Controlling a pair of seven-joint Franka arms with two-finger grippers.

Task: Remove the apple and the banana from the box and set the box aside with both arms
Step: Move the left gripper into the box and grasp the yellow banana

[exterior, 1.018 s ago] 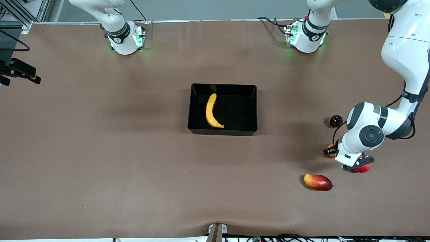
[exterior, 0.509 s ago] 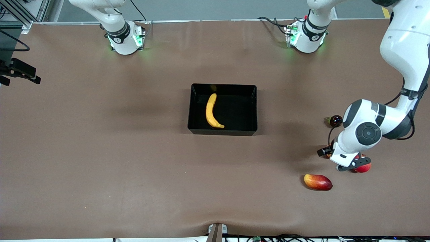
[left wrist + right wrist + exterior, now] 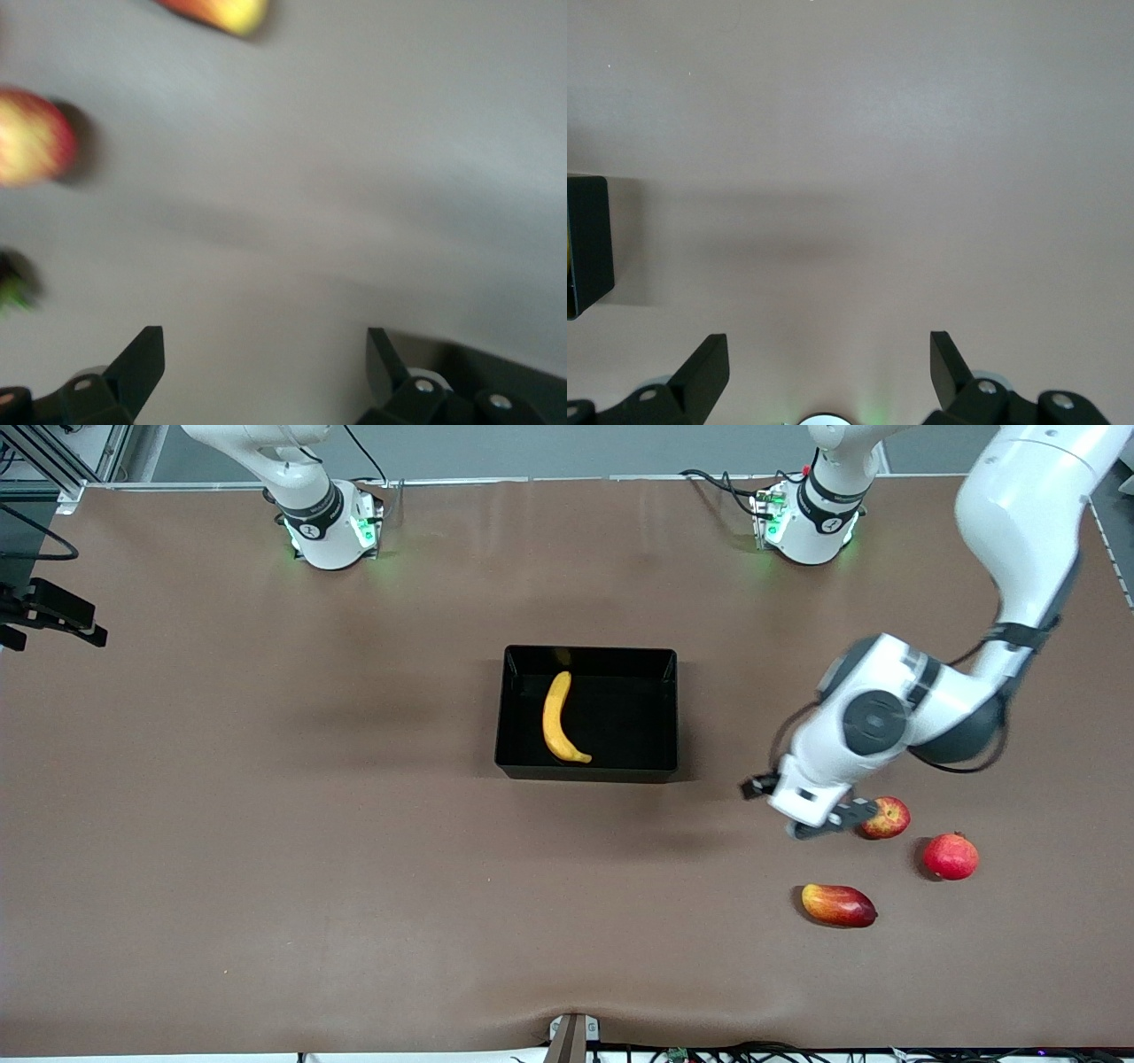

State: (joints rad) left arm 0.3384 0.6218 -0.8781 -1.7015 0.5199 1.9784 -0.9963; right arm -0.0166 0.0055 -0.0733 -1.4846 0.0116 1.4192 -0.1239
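The black tray (image 3: pixel 651 717) stands mid-table with the yellow banana (image 3: pixel 557 718) lying in it. The small red-and-yellow apple (image 3: pixel 886 817) lies on the table toward the left arm's end, and also shows in the left wrist view (image 3: pixel 31 137). My left gripper (image 3: pixel 824 825) is open and empty (image 3: pixel 266 354), low over bare table beside the apple, between it and the tray. My right gripper (image 3: pixel 830 359) is open and empty, waiting high over the table near its own base, at the left edge of the front view. A corner of the tray (image 3: pixel 586 243) shows in the right wrist view.
An all-red round fruit (image 3: pixel 951 856) and an oblong red-yellow mango (image 3: pixel 838 904) lie nearer the front camera than the apple; the mango also shows in the left wrist view (image 3: pixel 217 11). A small dark fruit (image 3: pixel 13 282) shows there too, hidden by the left arm in front view.
My left arm has swung from over the red fruits toward the tray, uncovering the apple and the all-red fruit. Its gripper holds nothing. The banana and tray have not moved.
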